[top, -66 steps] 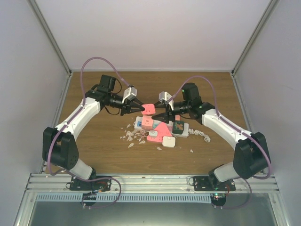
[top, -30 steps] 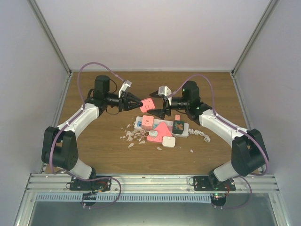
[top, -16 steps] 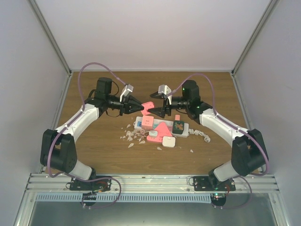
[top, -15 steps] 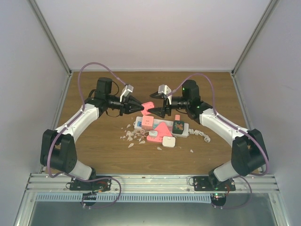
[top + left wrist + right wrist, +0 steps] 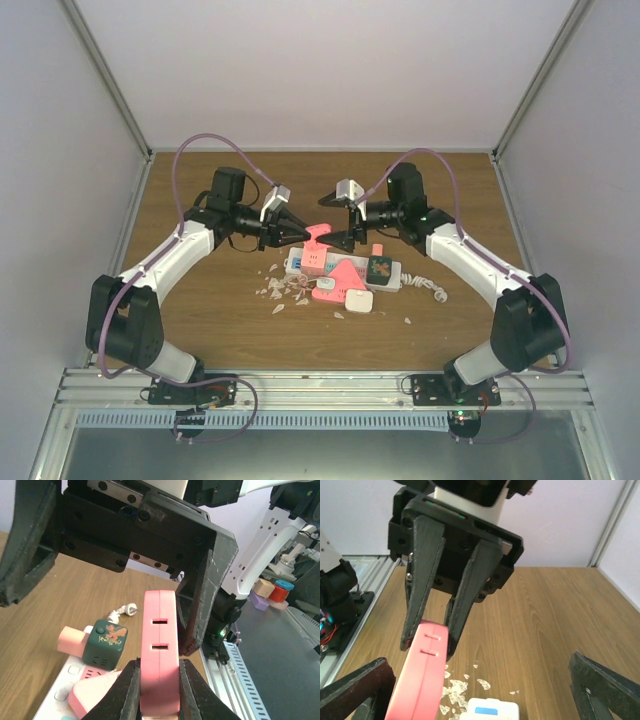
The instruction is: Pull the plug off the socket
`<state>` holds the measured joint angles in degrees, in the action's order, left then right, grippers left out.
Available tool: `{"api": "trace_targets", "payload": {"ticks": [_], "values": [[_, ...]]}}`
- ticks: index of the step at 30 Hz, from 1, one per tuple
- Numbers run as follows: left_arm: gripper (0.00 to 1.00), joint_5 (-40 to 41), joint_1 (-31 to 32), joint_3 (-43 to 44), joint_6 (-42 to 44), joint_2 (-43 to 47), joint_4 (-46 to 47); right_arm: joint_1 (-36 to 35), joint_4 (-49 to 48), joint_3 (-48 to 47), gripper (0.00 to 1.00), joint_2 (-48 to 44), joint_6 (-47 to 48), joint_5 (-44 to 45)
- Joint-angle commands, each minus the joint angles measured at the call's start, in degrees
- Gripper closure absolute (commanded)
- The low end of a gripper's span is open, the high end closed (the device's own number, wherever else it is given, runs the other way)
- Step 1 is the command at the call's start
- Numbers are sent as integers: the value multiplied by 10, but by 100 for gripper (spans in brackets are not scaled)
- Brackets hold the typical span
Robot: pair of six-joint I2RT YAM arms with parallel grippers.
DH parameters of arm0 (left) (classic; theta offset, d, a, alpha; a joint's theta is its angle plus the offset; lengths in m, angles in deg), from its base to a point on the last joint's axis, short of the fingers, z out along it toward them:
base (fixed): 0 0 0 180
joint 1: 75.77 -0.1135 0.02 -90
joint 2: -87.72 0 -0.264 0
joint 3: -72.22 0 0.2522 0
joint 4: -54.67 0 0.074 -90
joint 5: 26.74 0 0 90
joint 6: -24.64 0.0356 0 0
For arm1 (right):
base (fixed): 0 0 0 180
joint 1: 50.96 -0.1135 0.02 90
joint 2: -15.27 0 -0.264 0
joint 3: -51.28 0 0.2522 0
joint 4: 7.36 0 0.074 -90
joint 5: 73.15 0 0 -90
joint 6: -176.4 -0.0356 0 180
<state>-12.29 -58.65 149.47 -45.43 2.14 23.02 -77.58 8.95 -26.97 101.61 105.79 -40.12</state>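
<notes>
socket [image 5: 312, 262], long and white, flat across the middle of the wooden desk [image 5: 200, 320], short cord [image 5: 430, 285] curling off its right end. above its left end, left end effector [image 5: 303, 236] clamped narrow on a pink plug [image 5: 320, 232], gripping the two broad sides, two slots showing on the narrow edge. right end effector [image 5: 340, 240] spread wide and holding nothing, pointed at that plug from the other side, very near it; contact unclear. judging by the air under the plug: pulled clear of the socket, so the main step looks done; left to do, probably only setting it down. other blocks seated on the strip: pink triangular one [image 5: 347, 271], dark green cube [image 5: 380, 268]. white flakes [image 5: 285, 290] scattered just in front. no readable writing anywhere; green cube carrying a small coloured figure, white block [image 5: 487, 711] a blue patch, too small to read.
</notes>
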Motion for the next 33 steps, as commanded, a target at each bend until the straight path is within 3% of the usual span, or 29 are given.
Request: {"api": "trace_targets", "payload": {"ticks": [1,12,17,23,28,33], "values": [[100,-26,3,18,-20,-8,6,-14,53,-8,4,-12,55,-12],[100,-16,10,13,9,2,-10,-20,28,-17,8,8,8,118],[100,-2,10,8,38,2,-33,-5,37,-59,8,29,-9,115],[100,92,-21,-21,-16,-6,50,-3,79,-102,6,33,0,87],[100,162,-69,5,-39,-44,61,-3,123,-104,2,17,41,98],[100,270,-118,34,-12,-74,71,-2,162,-88,0,-2,65,114]]}}
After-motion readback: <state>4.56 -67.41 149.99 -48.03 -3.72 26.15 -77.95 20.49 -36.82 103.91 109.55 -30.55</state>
